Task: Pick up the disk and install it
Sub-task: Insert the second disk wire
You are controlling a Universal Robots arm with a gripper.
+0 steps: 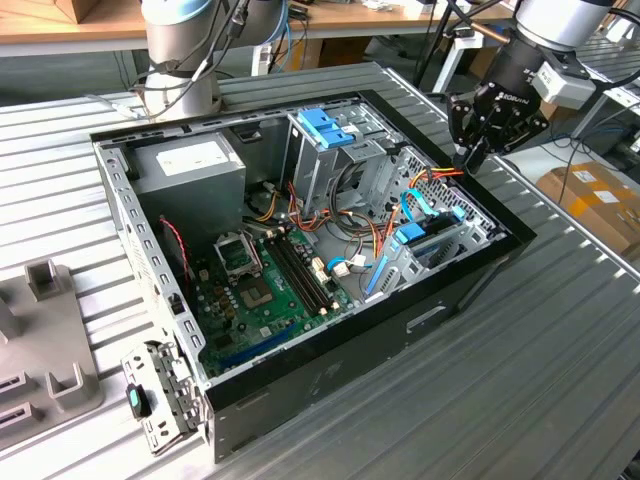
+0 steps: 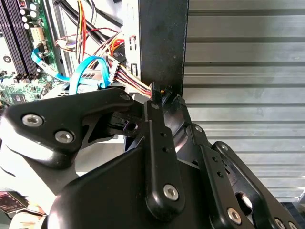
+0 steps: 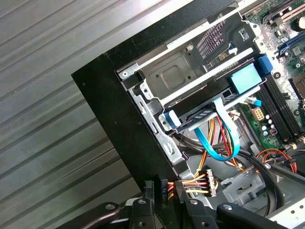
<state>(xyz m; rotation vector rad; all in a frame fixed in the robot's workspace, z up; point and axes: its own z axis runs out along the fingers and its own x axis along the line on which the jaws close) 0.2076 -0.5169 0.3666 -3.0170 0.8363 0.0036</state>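
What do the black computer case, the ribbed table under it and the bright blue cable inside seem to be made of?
The computer case looks like sheet metal painted matte black: thin, flat, sharp-edged walls. The table appears to be bare aluminium, with long straight grooves and a dull silver sheen. The blue cable looks like flexible plastic, a flat glossy ribbon bending in a smooth loop. The gripper beside the case's edge seems black metal or hard plastic; I can't tell which.

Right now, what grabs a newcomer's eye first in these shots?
The open computer case on the ribbed metal table, green motherboard exposed. The black gripper hangs over the case's edge on the exterior view's right, above orange and yellow wires. A blue bracket tops the upright drive cage.
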